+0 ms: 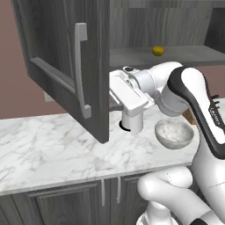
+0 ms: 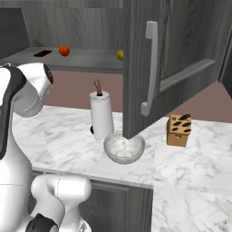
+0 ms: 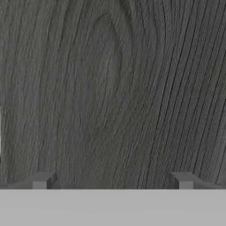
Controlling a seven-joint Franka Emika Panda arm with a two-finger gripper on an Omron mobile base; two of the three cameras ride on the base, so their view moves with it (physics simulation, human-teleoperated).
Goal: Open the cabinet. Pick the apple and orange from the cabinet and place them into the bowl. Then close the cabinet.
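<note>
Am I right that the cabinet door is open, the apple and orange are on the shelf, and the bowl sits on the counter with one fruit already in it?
Not quite: the bowl is empty, as the right base view shows. The rest holds: the cabinet door stands open, and the apple and orange lie on the shelf, with the bowl on the counter.

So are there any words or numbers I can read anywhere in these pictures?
Robot arm: a small white marking runs along its black side panel, too small and blurred to read.
Nothing readable on the cabinet, bowl, paper-towel roll or knife block.
</note>
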